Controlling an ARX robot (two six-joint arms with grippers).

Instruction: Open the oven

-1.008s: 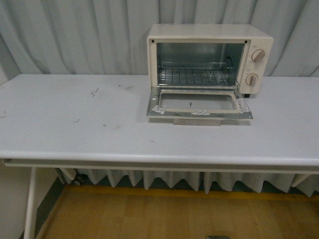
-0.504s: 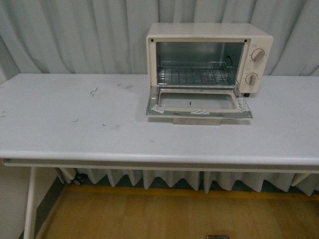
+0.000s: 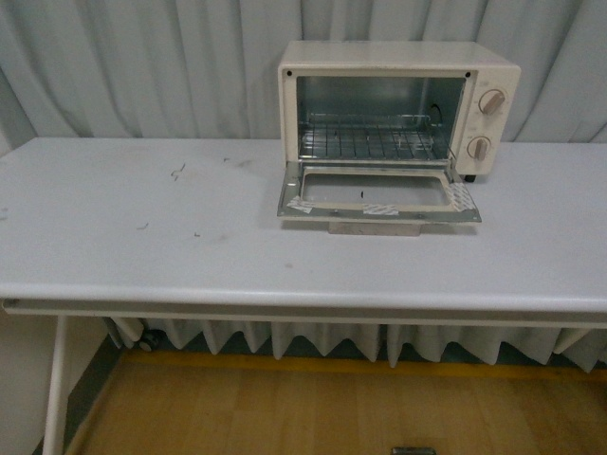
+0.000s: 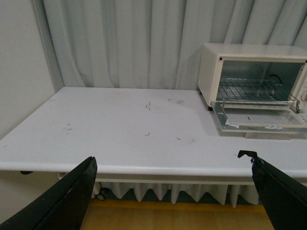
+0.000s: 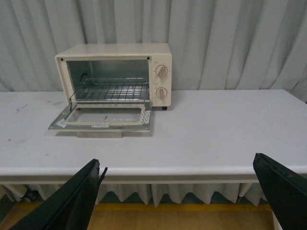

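Note:
The cream-white oven (image 3: pixel 493 68) stands at the back right of the white table (image 3: pixel 142 246). Its glass-windowed door (image 3: pixel 377 199) hangs down flat, showing the wire rack (image 3: pixel 370 142) inside. Two round beige knobs (image 3: pixel 490 102) sit on its right face. The oven also shows in the left wrist view (image 4: pixel 211 72) and the right wrist view (image 5: pixel 112 50). Neither arm appears in the front view. My left gripper (image 4: pixel 172 177) is open, held back before the table's front edge. My right gripper (image 5: pixel 180 184) is open too, likewise short of the table's edge, with nothing between its fingers.
Grey-white curtains (image 3: pixel 142 66) hang behind the table. A pleated skirt (image 3: pixel 332 341) runs under the tabletop, above a wooden floor (image 3: pixel 285 408). Small dark marks (image 3: pixel 178 172) dot the table's left half. A wall (image 4: pixel 21 72) stands at the table's left end.
The oven and table sit slightly higher in the front view than a second ago, a small camera shift. The door stays down.

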